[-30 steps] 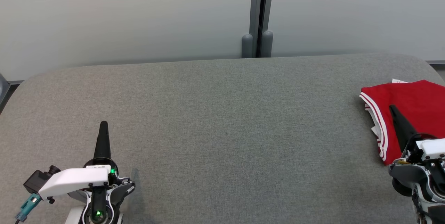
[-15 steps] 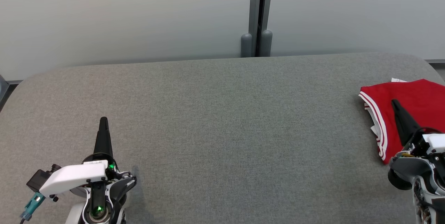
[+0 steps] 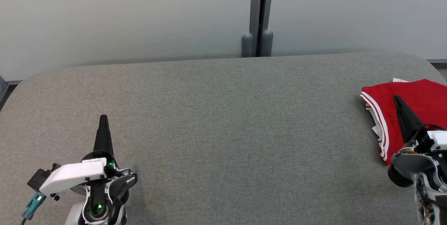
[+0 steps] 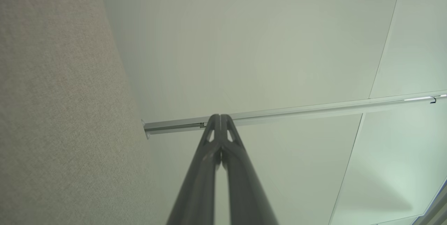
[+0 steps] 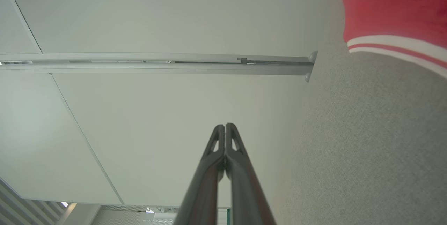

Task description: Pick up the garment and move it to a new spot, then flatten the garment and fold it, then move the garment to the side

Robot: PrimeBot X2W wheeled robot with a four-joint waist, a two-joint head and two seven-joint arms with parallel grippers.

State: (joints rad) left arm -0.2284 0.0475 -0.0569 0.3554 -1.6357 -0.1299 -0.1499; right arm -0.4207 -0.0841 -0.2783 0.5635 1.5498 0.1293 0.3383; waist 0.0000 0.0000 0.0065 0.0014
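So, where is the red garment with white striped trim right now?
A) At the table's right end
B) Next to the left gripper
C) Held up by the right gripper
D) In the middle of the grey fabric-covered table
A: the red garment with white striped trim lies folded at the right end of the grey fabric-covered table, and the right gripper is shut with nothing between its fingers.

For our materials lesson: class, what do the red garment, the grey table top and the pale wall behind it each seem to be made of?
Garment: soft cloth, maybe knit, matte red with white stripes at the hem; it lies folded in layers.
Table top: felt-like or woven fabric covering, matte, speckled grain.
Wall: smooth hard panels, slight sheen; frosted glass or laminate, cannot tell.
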